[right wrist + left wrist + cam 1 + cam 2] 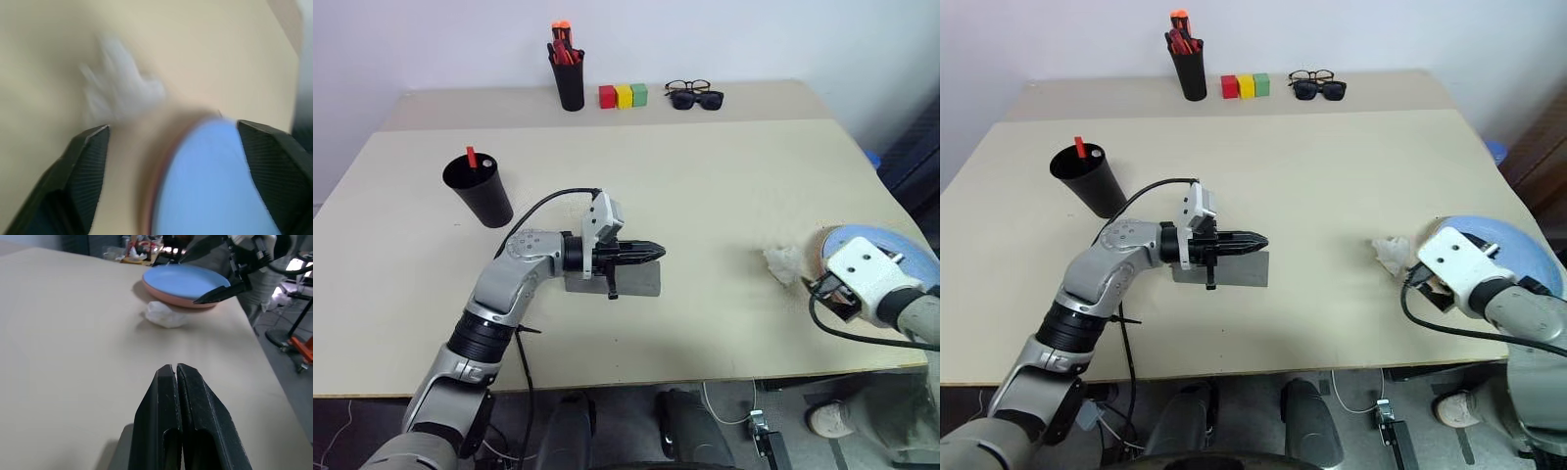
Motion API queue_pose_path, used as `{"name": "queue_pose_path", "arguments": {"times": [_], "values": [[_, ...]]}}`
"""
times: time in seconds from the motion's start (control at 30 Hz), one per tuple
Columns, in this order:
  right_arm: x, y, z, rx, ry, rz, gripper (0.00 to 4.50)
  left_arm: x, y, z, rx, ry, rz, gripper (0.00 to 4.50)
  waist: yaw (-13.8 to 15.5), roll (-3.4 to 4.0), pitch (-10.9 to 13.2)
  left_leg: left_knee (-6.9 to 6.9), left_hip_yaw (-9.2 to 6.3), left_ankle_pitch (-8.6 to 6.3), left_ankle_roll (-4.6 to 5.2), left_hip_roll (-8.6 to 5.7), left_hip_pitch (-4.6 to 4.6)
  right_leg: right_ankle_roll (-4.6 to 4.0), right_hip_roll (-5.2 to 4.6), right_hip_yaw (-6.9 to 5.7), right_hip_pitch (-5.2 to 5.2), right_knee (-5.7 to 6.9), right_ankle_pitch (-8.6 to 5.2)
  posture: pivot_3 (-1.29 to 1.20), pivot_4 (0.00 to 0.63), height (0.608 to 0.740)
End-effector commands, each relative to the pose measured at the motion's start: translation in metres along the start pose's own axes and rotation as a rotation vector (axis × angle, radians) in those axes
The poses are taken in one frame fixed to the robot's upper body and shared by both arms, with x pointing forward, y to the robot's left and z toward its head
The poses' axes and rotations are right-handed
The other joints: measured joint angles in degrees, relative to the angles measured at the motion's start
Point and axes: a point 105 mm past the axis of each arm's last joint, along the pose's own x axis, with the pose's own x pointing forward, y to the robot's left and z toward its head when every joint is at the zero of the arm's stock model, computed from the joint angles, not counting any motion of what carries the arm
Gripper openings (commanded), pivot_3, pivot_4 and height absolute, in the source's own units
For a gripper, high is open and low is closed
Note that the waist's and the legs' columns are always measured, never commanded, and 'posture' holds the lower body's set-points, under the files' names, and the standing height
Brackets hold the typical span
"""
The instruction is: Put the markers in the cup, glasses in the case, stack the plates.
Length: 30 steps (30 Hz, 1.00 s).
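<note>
The grey case (638,280) lies near the table's front, left of centre. My left gripper (658,254) is shut and empty, pointing right just above the case; I cannot tell if it touches it. The glasses are in view. The black cup (481,193) stands to the left with a red-tipped marker (471,157) sticking out. At the right edge the light blue plate (186,280) rests on the pink plate (171,298). My right gripper (172,126) hangs open at the plates' near rim, holding nothing.
A crumpled white tissue (783,262) lies just left of the plates. At the back stand a black pen holder (570,76) with red and orange pens, three coloured blocks (623,95), a clear-lensed pair of spectacles (688,86) and black sunglasses (697,100).
</note>
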Motion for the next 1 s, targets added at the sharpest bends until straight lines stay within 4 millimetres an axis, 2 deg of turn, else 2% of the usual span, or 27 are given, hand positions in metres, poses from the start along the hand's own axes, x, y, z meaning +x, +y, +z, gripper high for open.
{"name": "queue_pose_path", "arguments": {"times": [0.03,0.2,0.23,0.33,0.5,0.7,0.77,0.83,0.9,1.0], "values": [[0.014,0.015,0.009,0.014,-0.053,0.061,3.97,-0.013,0.003,0.009,0.034,-0.025,0.067,0.05,0.1,0.0,0.0,0.0,0.0,0.0,0.01,0.0,0.0,0.0,0.0,0.0,0.0,0.0,0.0,0.0,0.15,0.74],[0.038,0.018,-0.008,0.031,0.012,0.042,3.97,-0.024,0.003,0.007,0.02,-0.019,0.13,0.05,0.4,-0.01,0.0,0.02,0.01,-0.01,0.01,-0.01,-0.02,-0.02,-0.05,-0.01,0.03,-0.04,-0.02,0.0,0.15,0.74],[0.041,0.016,-0.012,0.047,0.027,0.028,3.74,-0.026,0.003,0.006,0.016,-0.017,0.137,0.05,0.4,-0.01,0.0,0.03,0.01,-0.01,0.01,-0.02,-0.04,-0.02,-0.06,-0.01,0.02,-0.05,-0.02,0.0,0.15,0.74],[0.043,0.013,-0.015,0.076,0.039,0.014,2.7,-0.029,0.0,0.005,0.008,-0.015,0.147,0.05,0.4,-0.01,0.0,0.03,0.01,-0.01,0.01,-0.02,-0.03,-0.01,-0.06,-0.01,0.04,-0.05,-0.02,0.0,0.15,0.74],[0.037,0.003,-0.015,0.059,0.044,-0.036,0.03,-0.025,0.001,0.004,-0.004,-0.017,0.138,0.05,0.3,-0.01,0.0,0.04,0.0,-0.01,0.02,-0.02,-0.03,0.03,-0.06,-0.02,0.03,-0.04,0.0,0.0,0.15,0.74],[0.015,-0.024,-0.004,0.039,0.023,-0.171,0.03,-0.018,0.006,0.004,-0.009,-0.019,0.113,0.05,0.4,0.0,0.0,0.04,0.0,-0.02,0.03,-0.02,-0.03,0.03,-0.05,-0.03,0.03,-0.03,0.0,0.0,0.15,0.74],[0.005,-0.039,-0.003,0.03,0.037,-0.232,0.03,-0.017,0.01,0.003,-0.009,-0.018,0.114,0.05,0.3,0.0,0.0,0.04,0.0,-0.02,0.03,-0.02,-0.03,0.03,-0.05,-0.03,0.03,-0.04,0.0,0.0,0.15,0.74],[-0.006,-0.058,-0.011,0.038,0.091,-0.319,0.03,-0.017,0.015,0.001,-0.008,-0.015,0.118,0.05,0.4,0.0,0.0,0.03,0.0,-0.02,0.03,-0.02,-0.02,0.03,-0.04,-0.03,0.03,-0.04,0.0,0.0,0.15,0.74],[-0.013,-0.069,-0.025,0.034,0.167,-0.369,0.03,-0.017,0.018,0.0,-0.004,-0.015,0.12,0.05,0.4,0.0,0.0,0.03,0.0,-0.02,0.03,-0.02,-0.03,0.02,-0.05,-0.03,0.03,-0.04,-0.01,0.0,0.15,0.74],[-0.015,-0.073,-0.039,0.023,0.229,-0.384,0.82,-0.015,0.021,0.001,0.009,-0.017,0.128,0.05,0.4,-0.02,0.0,0.02,0.0,-0.04,0.06,-0.02,-0.03,0.01,-0.04,-0.03,0.04,-0.07,-0.01,0.0,0.15,0.74]]}}
